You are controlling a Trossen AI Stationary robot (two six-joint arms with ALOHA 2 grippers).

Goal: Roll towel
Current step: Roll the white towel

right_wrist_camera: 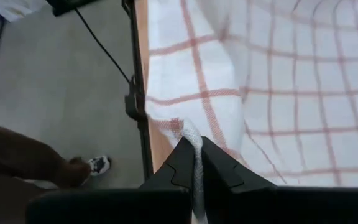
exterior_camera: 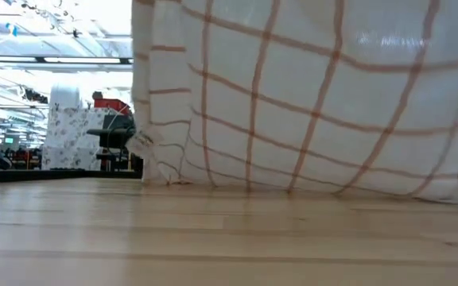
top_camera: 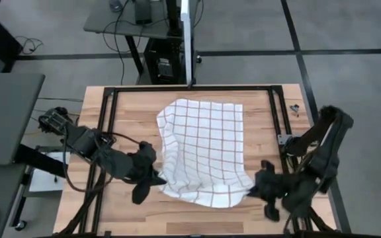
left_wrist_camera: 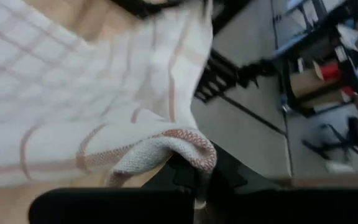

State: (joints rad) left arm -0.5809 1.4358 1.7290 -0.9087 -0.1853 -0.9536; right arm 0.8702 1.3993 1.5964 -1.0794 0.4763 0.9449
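while pinching the near corners of the white red-checked cloth towel (top_camera: 202,149), lifted over the wooden table (top_camera: 127,112) by left gripper (top_camera: 156,177) and right gripper (top_camera: 253,191): likely pre-roll; next, probably folding the near edge over.

wooden table (top_camera: 131,109) | black frame (top_camera: 190,88) on it | person's shoe (right_wrist_camera: 97,165) on floor

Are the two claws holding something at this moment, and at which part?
Yes. Both hold the checked towel: the left claw pinches one near corner, the right claw the other near corner.
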